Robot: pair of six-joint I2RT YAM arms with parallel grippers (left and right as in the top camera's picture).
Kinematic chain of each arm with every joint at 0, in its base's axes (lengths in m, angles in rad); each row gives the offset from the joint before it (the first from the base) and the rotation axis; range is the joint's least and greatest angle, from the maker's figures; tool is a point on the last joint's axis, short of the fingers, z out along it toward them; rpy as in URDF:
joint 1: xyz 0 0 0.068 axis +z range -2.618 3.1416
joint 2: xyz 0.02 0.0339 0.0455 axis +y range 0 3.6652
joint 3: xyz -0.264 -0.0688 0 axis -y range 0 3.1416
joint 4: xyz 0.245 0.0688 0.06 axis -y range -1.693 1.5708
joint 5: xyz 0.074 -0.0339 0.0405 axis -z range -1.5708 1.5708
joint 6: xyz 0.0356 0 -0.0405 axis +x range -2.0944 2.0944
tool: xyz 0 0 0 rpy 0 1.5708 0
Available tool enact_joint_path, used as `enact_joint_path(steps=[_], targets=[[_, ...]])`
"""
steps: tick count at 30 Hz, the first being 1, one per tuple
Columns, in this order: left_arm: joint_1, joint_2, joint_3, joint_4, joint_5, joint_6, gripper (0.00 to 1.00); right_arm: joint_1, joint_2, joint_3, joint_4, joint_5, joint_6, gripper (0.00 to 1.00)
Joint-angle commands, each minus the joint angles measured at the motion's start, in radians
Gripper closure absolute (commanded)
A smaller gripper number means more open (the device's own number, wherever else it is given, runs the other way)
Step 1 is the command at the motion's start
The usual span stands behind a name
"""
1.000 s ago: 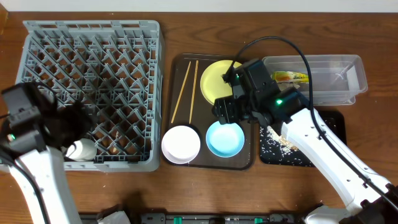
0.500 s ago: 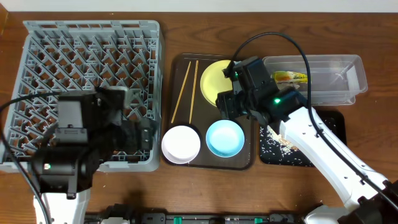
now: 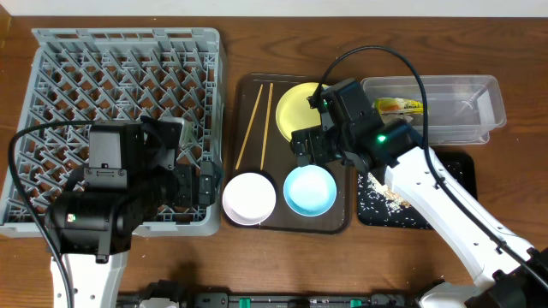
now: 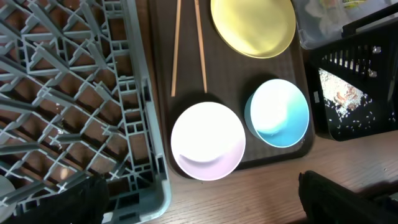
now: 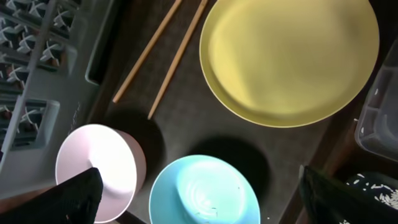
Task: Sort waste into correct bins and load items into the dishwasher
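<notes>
Currently my left gripper (image 4: 211,202) gapes wide over the rack's (image 3: 124,34) right edge, my right gripper (image 5: 199,199) equally wide above the tray (image 5: 186,127).

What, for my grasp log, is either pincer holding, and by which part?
Nothing: both the left pincer and the right pincer are open and empty.

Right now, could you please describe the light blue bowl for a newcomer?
Find the dark brown serving tray beside the grey plastic dish rack. Of two bowls at its front edge, the round light blue bowl is rightmost; the white-pink bowl sits left.
</notes>
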Motion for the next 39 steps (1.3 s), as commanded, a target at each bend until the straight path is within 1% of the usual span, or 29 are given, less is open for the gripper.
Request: enact_joint_path(steps=[1,4,6,11,15,21,23,25,30,35,39], targets=[[-0.004,0.004,0.014,-0.003,0.009,0.014,0.02,0.008,0.006,-0.006,0.000,-0.010,0.002,0.01],[-0.004,0.004,0.014,-0.002,0.009,0.014,0.02,0.008,0.006,-0.006,-0.013,0.001,-0.009,0.01],[-0.004,0.004,0.014,-0.002,0.009,0.014,0.02,0.005,0.006,-0.006,-0.039,0.043,-0.013,0.01],[-0.004,0.004,0.014,-0.003,0.009,0.014,0.02,-0.044,-0.041,-0.006,-0.077,0.113,-0.013,0.01],[-0.004,0.004,0.014,-0.003,0.009,0.014,0.02,-0.087,-0.156,-0.006,-0.064,0.121,-0.164,0.01],[-0.004,0.004,0.014,-0.003,0.009,0.014,0.02,-0.154,-0.373,-0.056,0.063,0.208,-0.411,0.01],[-0.004,0.004,0.014,-0.003,0.009,0.014,0.02,-0.189,-0.453,-0.108,0.105,0.207,-0.456,0.01],[-0.004,0.004,0.014,-0.003,0.009,0.014,0.02,-0.234,-0.535,-0.179,0.147,0.206,-0.454,0.01],[-0.004,0.004,0.014,-0.002,0.009,0.014,0.02,-0.344,-0.780,-0.443,0.282,0.195,-0.455,0.01],[-0.004,0.004,0.014,-0.003,0.009,0.014,0.02,-0.440,-1.064,-0.695,0.347,0.196,-0.455,0.01],[-0.004,0.004,0.014,-0.002,0.009,0.014,0.02,-0.516,-1.247,-0.850,0.373,0.190,-0.449,0.01]])
